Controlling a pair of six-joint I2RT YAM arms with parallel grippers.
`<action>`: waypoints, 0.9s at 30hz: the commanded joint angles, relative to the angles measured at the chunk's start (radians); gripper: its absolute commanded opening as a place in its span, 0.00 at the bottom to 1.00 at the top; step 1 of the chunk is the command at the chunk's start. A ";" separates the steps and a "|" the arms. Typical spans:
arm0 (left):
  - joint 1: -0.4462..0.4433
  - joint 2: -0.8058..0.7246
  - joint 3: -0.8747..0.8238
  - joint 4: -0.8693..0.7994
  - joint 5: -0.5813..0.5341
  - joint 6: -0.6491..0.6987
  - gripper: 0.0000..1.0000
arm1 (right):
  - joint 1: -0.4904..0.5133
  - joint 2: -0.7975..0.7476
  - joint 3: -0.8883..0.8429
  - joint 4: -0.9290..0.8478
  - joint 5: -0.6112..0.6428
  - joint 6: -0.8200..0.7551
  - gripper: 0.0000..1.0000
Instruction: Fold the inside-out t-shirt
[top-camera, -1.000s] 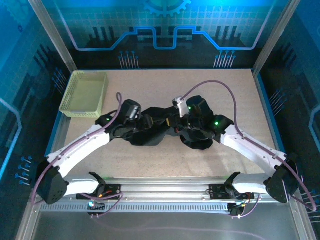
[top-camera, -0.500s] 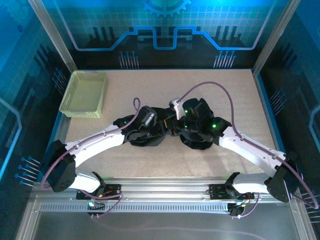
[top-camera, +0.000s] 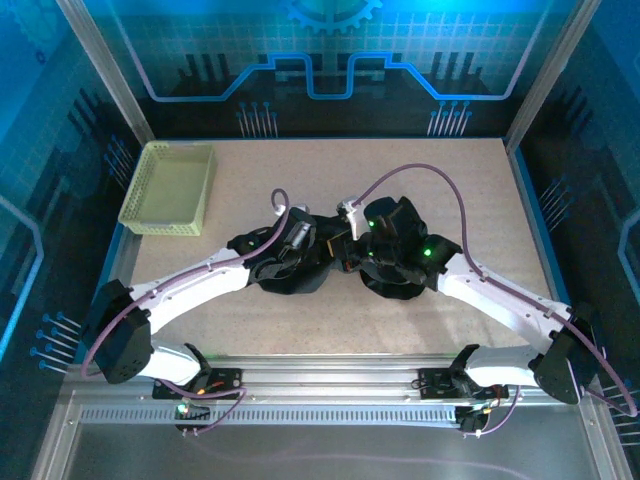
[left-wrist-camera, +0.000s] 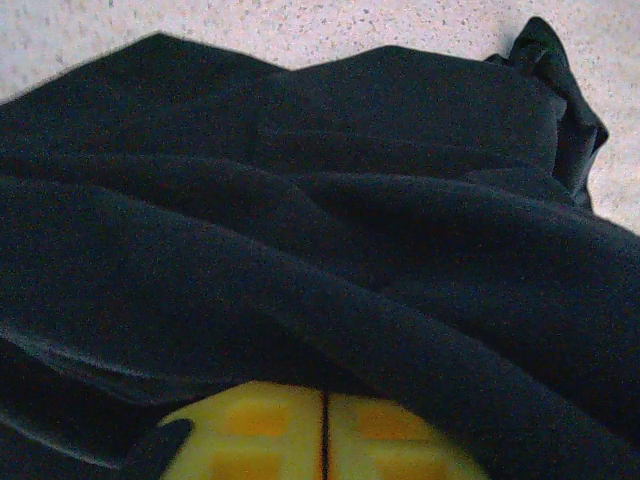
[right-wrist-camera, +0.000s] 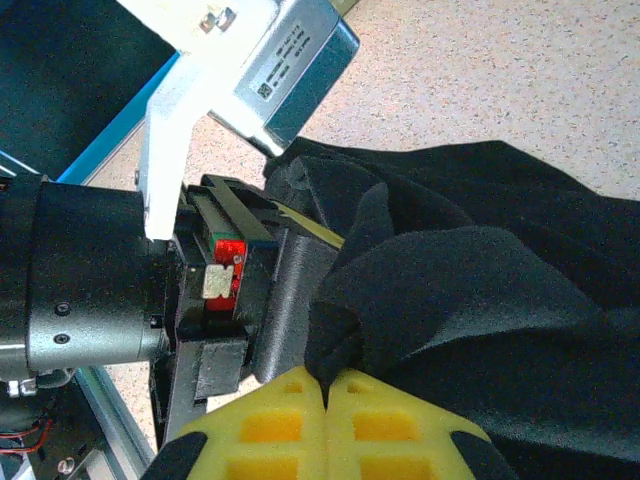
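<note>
One black t-shirt (top-camera: 290, 282) lies in a crumpled heap at the middle of the table (top-camera: 450, 180), well apart from the single pale mesh basket (top-camera: 160, 226) that sits at the far left corner. Two arms reach in from the near edge and meet over the heap, so that the two grippers are close together at its centre: the left gripper (top-camera: 318, 250) comes in from the left side, the right gripper (top-camera: 345, 252) from the right. In the left wrist view the left gripper (left-wrist-camera: 324, 400) has its two yellow pads pressed flat against each other with only a thin dark line between them, and their tips are sunk under a fold of the t-shirt (left-wrist-camera: 320, 200), which they pinch. In the right wrist view the right gripper (right-wrist-camera: 326, 380) is likewise closed tight – its two yellow pads meet, and a bunched tuft of the t-shirt (right-wrist-camera: 500, 300) rises out from between their tips. The black body of the other arm's wrist stands just beside that tuft on the left, with its silver camera box above it. The cloth falls in several soft ridges; speckled tabletop shows beyond its far edge.
</note>
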 joint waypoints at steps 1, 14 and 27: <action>-0.005 -0.058 0.002 0.027 -0.052 0.064 0.00 | 0.005 0.007 0.042 -0.015 0.024 0.006 0.00; -0.005 -0.250 -0.042 0.064 0.174 0.224 0.00 | -0.144 0.126 0.147 -0.107 0.048 -0.024 0.02; 0.125 -0.233 0.023 0.077 0.385 0.107 0.00 | 0.018 0.004 0.054 -0.044 0.299 -0.227 0.55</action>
